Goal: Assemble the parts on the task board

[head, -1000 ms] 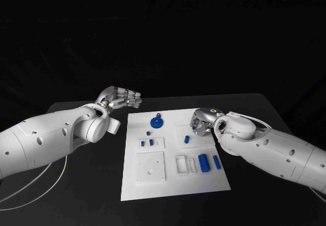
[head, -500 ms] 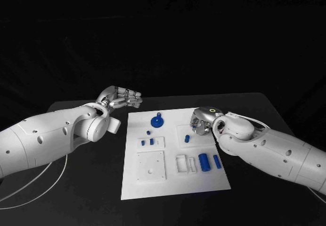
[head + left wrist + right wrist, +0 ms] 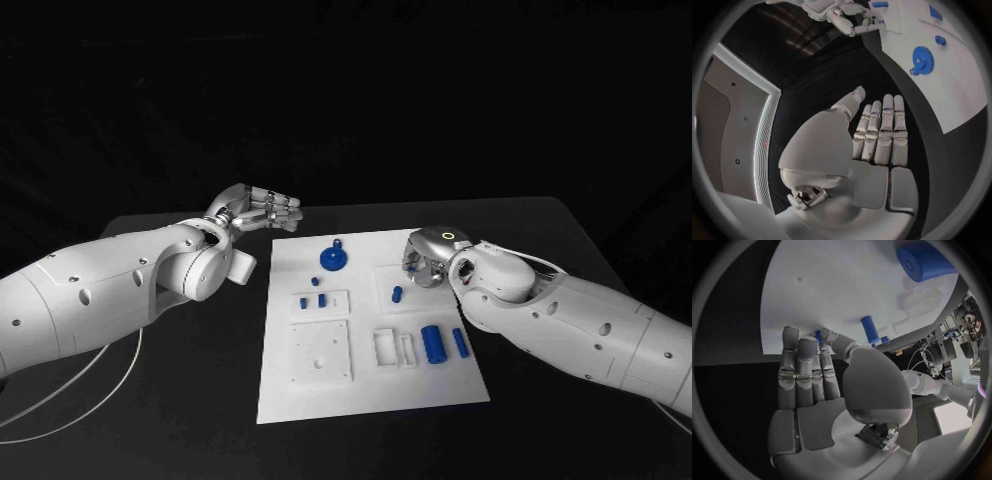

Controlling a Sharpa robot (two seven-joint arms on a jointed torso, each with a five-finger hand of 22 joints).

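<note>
right hand at task board right edge, fingers holding a small blue piece, tips just beside small blue peg | peg's long axis points away from fingertips | left hand farther off, loosely open, empty

The black table carries the white task board (lying flat at its middle).
</note>
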